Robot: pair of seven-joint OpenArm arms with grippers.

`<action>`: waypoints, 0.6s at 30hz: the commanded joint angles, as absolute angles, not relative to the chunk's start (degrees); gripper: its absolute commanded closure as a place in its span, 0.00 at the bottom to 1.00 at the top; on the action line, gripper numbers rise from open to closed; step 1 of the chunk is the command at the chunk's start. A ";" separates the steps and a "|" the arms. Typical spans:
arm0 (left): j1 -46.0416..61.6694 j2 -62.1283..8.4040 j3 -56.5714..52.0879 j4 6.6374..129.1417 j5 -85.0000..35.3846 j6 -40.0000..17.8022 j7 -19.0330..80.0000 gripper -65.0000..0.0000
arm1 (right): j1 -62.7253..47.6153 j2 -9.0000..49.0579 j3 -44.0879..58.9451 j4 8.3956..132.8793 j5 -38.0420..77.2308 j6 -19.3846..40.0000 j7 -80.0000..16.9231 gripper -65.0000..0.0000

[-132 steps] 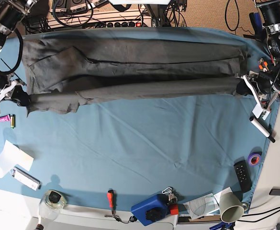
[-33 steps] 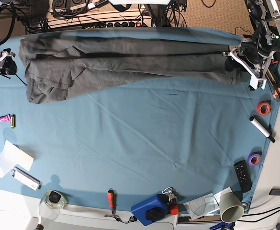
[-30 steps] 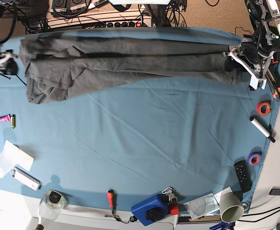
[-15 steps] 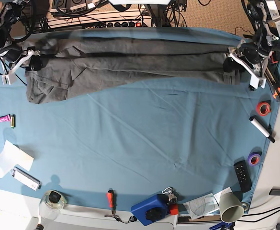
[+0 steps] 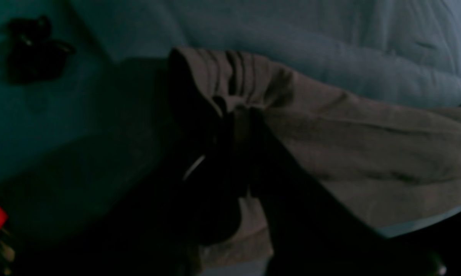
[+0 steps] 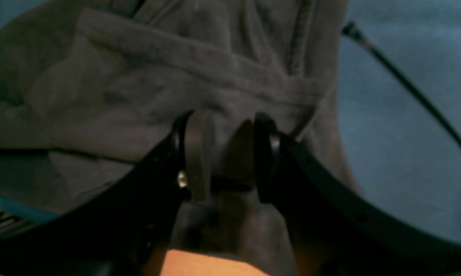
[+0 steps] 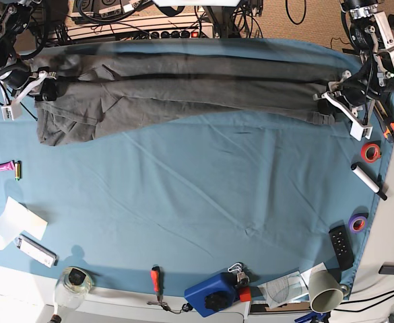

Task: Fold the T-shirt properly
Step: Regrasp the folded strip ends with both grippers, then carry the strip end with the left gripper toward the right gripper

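Both claws on T-shirt (image 7: 183, 87)

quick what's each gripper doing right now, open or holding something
Left gripper: shut on the T-shirt, pinching a bunched edge.
Right gripper: part open on the T-shirt, a fold of cloth between its fingers.

Bright even overhead view, dim blurry wrist views, edge distortion
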State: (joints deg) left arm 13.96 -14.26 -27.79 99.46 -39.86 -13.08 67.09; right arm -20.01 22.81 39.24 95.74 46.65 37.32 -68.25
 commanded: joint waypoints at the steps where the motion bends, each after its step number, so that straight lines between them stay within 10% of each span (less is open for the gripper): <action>1: 15.14 -13.52 -26.81 99.85 -37.71 -13.17 72.86 1.00 | -19.84 23.97 39.64 96.64 46.63 37.26 -66.74 0.71; 18: 15.49 -13.32 -26.74 116.01 -51.00 -24.05 68.99 1.00 | -19.81 23.97 39.64 96.64 44.91 37.23 -62.65 0.71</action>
